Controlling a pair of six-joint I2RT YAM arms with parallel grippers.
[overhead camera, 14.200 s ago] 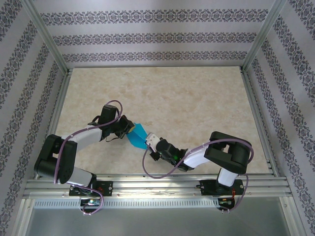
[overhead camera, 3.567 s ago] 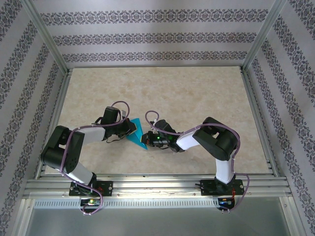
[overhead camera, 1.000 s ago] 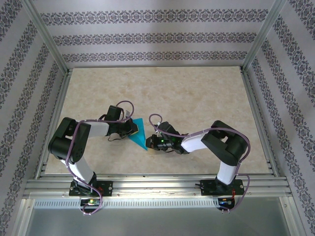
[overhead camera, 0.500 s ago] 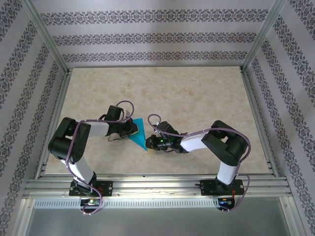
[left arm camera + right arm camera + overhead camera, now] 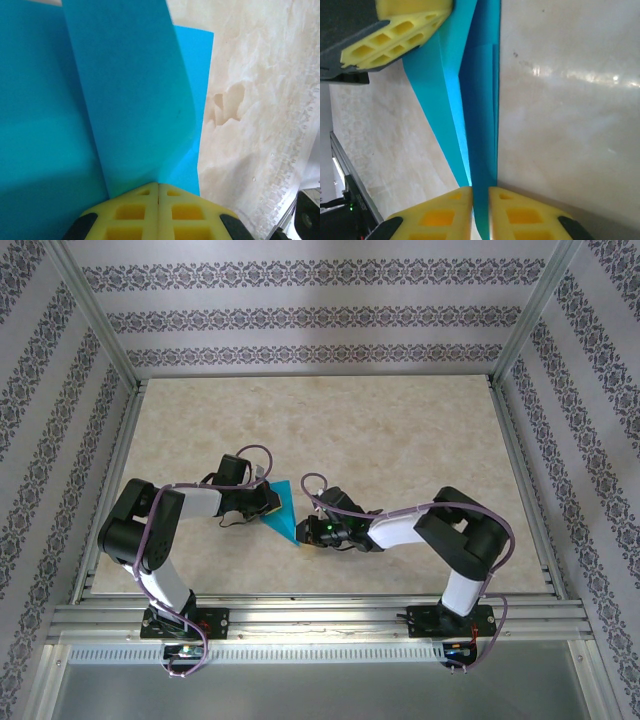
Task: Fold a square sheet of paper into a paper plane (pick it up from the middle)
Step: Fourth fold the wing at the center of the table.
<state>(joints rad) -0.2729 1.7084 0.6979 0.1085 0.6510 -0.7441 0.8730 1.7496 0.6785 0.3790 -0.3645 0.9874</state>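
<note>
From above, the blue paper (image 5: 283, 512) lies on the pale, stone-look counter (image 5: 400, 430), toward 7 o'clock from the counter's middle. It is folded into a long flat triangle. The wide end points to 12 o'clock and the sharp tip to 5 o'clock. The left tool (image 5: 268, 502) meets the paper from 9 o'clock, and the right tool (image 5: 303, 532) meets the tip end from 4 o'clock. In the left wrist view, the left tool (image 5: 158, 186) sits at 6 o'clock. Its two yellow, waffle-holed pads are squeezed tight together with the smooth blue paper (image 5: 130, 100) pinched in the seam. One flap curves up toward 12 o'clock over a flatter blue layer. The creamy, blotchy counter (image 5: 250, 100) fills the 3 o'clock side. In the right wrist view, the right tool (image 5: 480, 192) sits at 6 o'clock. A thin edge of the blue paper (image 5: 480, 100) stands between its yellow pads, which sit close on both sides, not yet gripping it. The paper runs up in narrow, sharp-creased layers toward 12 o'clock. There, at 11 o'clock, a yellow finger (image 5: 400, 37) of the left tool touches it. The shiny counter (image 5: 570, 100) spreads out at 3 o'clock.
</note>
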